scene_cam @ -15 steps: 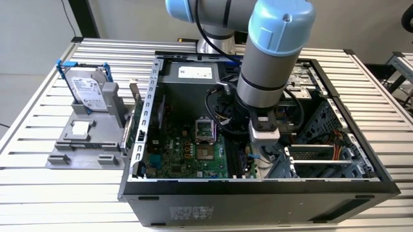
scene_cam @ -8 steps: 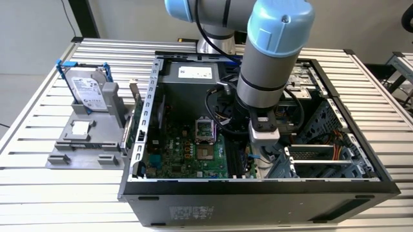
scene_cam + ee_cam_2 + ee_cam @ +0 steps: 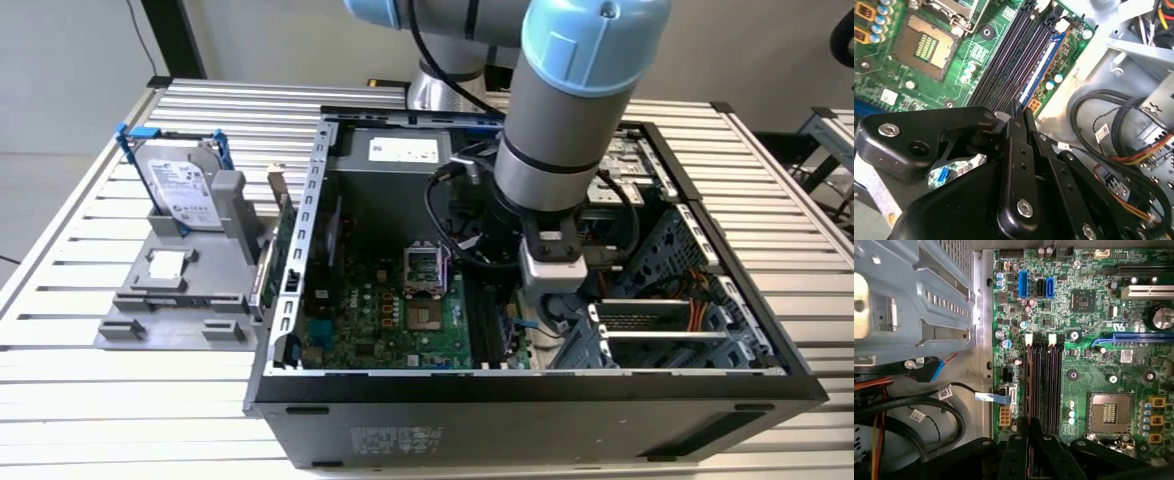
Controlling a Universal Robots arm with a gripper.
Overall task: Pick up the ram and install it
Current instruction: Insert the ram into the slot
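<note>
Exterior view first: an open black computer case [image 3: 747, 385] is laid on its side on a slatted metal table [image 3: 80, 400], with the green motherboard [image 3: 374, 320] exposed inside. A grey and light-blue robot arm [image 3: 567, 120] is lowered from above into the case, and its gripper [image 3: 514, 320] is seen low over the motherboard's edge towards the exterior view's right, beside a grey drive cage [image 3: 667, 330]. The gripper's tips are hidden there by the arm's own body. Outside the case, towards the exterior view's left, a silver-labelled hard drive [image 3: 180, 185] in a blue frame is stood upright on a grey fixture [image 3: 174, 300].

Second wrist view: the black gripper [image 3: 1019, 112] is shown from close by, its fingers [image 3: 1015, 150] drawn narrowly together. A thin dark edge is seen between the tips, which may be the ram, though this cannot be told for certain. Beyond the tips, a row of long black memory slots [image 3: 1009, 55] is laid out on the green board, and a blue-edged strip [image 3: 1040, 65], possibly the ram [image 3: 1040, 65] standing in the outermost slot, runs along their far side. An empty processor socket [image 3: 924, 45] lies beside the slots, and bundled cables [image 3: 1114, 135] are on the other side.

First wrist view: the slots [image 3: 1043, 385] are seen lengthwise, with white latches at their far ends. The gripper [image 3: 1029, 427] is placed directly over the near end of the outermost slot, next to the bare metal case floor [image 3: 981, 375], its tips close together.
</note>
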